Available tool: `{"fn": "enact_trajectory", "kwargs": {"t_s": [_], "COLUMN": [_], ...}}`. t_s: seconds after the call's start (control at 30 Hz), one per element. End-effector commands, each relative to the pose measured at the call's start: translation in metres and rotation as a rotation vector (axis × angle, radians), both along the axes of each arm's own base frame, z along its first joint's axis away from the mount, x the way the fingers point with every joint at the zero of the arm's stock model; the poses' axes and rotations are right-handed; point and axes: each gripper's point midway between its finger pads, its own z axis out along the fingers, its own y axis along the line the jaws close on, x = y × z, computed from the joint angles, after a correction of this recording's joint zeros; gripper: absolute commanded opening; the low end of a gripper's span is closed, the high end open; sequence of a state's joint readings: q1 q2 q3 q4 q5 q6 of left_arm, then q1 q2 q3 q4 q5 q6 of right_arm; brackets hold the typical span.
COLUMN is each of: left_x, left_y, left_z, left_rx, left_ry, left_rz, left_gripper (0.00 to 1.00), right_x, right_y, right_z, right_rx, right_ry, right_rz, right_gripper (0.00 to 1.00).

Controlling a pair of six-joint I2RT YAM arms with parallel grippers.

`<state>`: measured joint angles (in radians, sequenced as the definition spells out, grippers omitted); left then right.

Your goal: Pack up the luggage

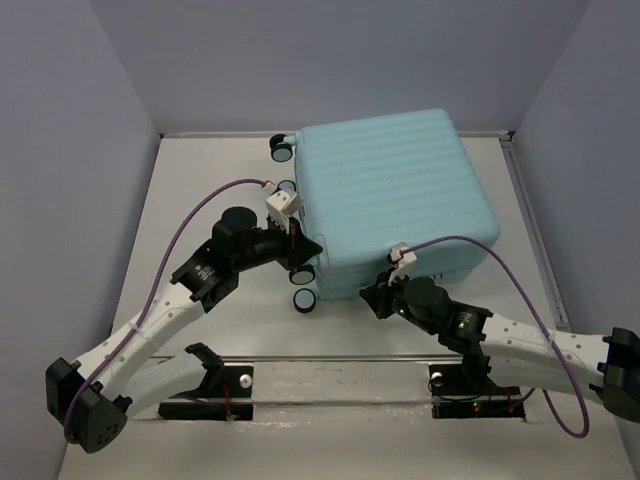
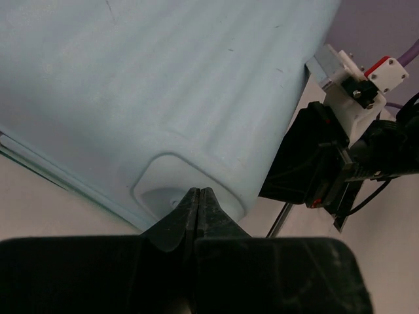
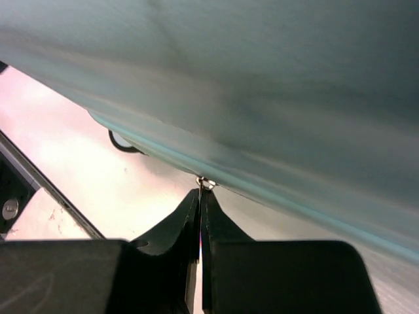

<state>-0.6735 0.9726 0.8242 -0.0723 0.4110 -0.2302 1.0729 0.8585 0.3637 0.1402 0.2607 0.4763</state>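
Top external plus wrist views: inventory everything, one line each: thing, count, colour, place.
luggage: one, pale aqua, closed, lying mid-table
caster wheels: four visible, black and white, on the luggage end facing the left arm
metal pull: one, silver, on the luggage seam
table: one, light grey, under everything
cables: two, purple, one looping off each wrist
left tool: one, black, shut, tips against a luggage corner
right tool: one, black, shut, apparently pinching the metal pull

On the table (image 1: 200, 180) lies the luggage (image 1: 390, 190), left fingers (image 2: 183, 219) beside it, right fingers (image 3: 186, 219) seemingly before it.
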Motion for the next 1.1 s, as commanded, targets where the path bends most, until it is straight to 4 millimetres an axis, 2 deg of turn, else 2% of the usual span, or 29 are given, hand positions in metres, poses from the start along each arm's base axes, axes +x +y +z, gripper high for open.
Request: {"fn": "enact_trajectory", "kwargs": {"t_s": [0.0,0.03,0.1,0.13,0.2,0.23,0.27,0.3,0.33,0.4,0.47,0.5,0.57,0.6,0.63,0.67,0.7,0.73,0.77,0.83,0.87,0.9,0.93,1.0,1.03,1.07], "left_x": [-0.037,-0.038,-0.036,-0.033,-0.030,-0.029,-0.028,-0.027,-0.026,-0.025,-0.025,-0.026,-0.024,-0.023,-0.023,-0.023,-0.020,-0.017,-0.016,-0.013,-0.013,-0.013,-0.013,-0.013,-0.014,-0.015], "left_y": [-0.020,-0.023,-0.025,-0.030,-0.033,-0.036,-0.037,-0.039,-0.038,-0.036,-0.034,-0.032,-0.029,-0.028,-0.028,-0.027,-0.025,-0.024,-0.022,-0.020,-0.020,-0.019,-0.018,-0.018,-0.019,-0.019], "left_z": [-0.053,-0.051,-0.050,-0.043,-0.040,-0.035,-0.032,-0.027,-0.025,-0.025,-0.025,-0.030,-0.032,-0.035,-0.036,-0.035,-0.037,-0.036,-0.035,-0.035,-0.034,-0.032,-0.032,-0.032,-0.033,-0.034], "left_rx": [0.006,-0.011,-0.022,-0.047,-0.054,-0.061,-0.065,-0.070,-0.069,-0.064,-0.064,-0.058,-0.062,-0.063,-0.064,-0.073,-0.071,-0.071,-0.075,-0.081,-0.090,-0.099,-0.103,-0.109,-0.113,-0.113], "left_ry": [0.247,0.245,0.266,0.245,0.246,0.240,0.238,0.226,0.225,0.220,0.220,0.229,0.232,0.233,0.234,0.232,0.227,0.222,0.217,0.211,0.206,0.206,0.203,0.202,0.209,0.212], "left_rz": [-0.140,-0.156,-0.145,-0.153,-0.154,-0.162,-0.165,-0.168,-0.165,-0.151,-0.138,-0.130,-0.104,-0.092,-0.085,-0.077,-0.055,-0.040,-0.028,-0.006,0.000,0.006,0.016,0.017,0.011,0.009], "left_gripper": [0.06,0.06,0.06,0.06,0.06,0.06,0.06,0.06,0.06,0.06,0.06,0.06,0.06,0.06,0.06,0.06,0.06,0.06,0.06,0.06,0.06,0.06,0.06,0.06,0.06,0.06], "right_x": [-0.006,-0.015,-0.026,-0.047,-0.057,-0.071,-0.073,-0.071,-0.072,-0.070,-0.065,-0.064,-0.061,-0.065,-0.068,-0.071,-0.076,-0.078,-0.076,-0.070,-0.057,-0.046,-0.017,0.015,0.052,0.072], "right_y": [0.045,0.059,0.086,0.106,0.139,0.157,0.168,0.182,0.192,0.205,0.205,0.202,0.180,0.160,0.150,0.139,0.115,0.103,0.086,0.056,0.042,0.025,0.004,-0.025,-0.056,-0.074], "right_z": [0.049,0.060,0.054,0.058,0.047,0.055,0.055,0.043,0.051,0.041,0.045,0.044,0.040,0.013,0.013,0.037,0.023,0.026,0.051,0.062,0.075,0.100,0.110,0.132,0.148,0.153], "right_rx": [0.137,0.187,0.172,0.183,0.150,0.191,0.205,0.198,0.250,0.261,0.305,0.306,0.233,0.085,0.039,0.040,-0.074,-0.099,-0.055,-0.061,-0.041,0.018,0.024,0.027,0.027,-0.001], "right_ry": [-0.018,-0.034,-0.023,-0.033,-0.027,-0.035,-0.035,-0.024,-0.032,-0.016,-0.020,-0.010,0.010,0.057,0.077,0.070,0.107,0.117,0.091,0.075,0.033,-0.018,-0.049,-0.115,-0.146,-0.162], "right_rz": [0.130,0.183,0.225,0.285,0.309,0.352,0.365,0.366,0.377,0.371,0.339,0.321,0.277,0.274,0.274,0.283,0.283,0.279,0.253,0.186,0.104,0.056,-0.064,-0.179,-0.333,-0.415], "right_gripper": [0.07,0.07,0.07,0.07,0.07,0.07,0.07,0.07,0.07,0.07,0.07,0.22,0.53,0.80,0.87,0.90,0.94,0.94,0.95,0.97,0.98,0.99,0.99,0.98,0.99,0.99]}}
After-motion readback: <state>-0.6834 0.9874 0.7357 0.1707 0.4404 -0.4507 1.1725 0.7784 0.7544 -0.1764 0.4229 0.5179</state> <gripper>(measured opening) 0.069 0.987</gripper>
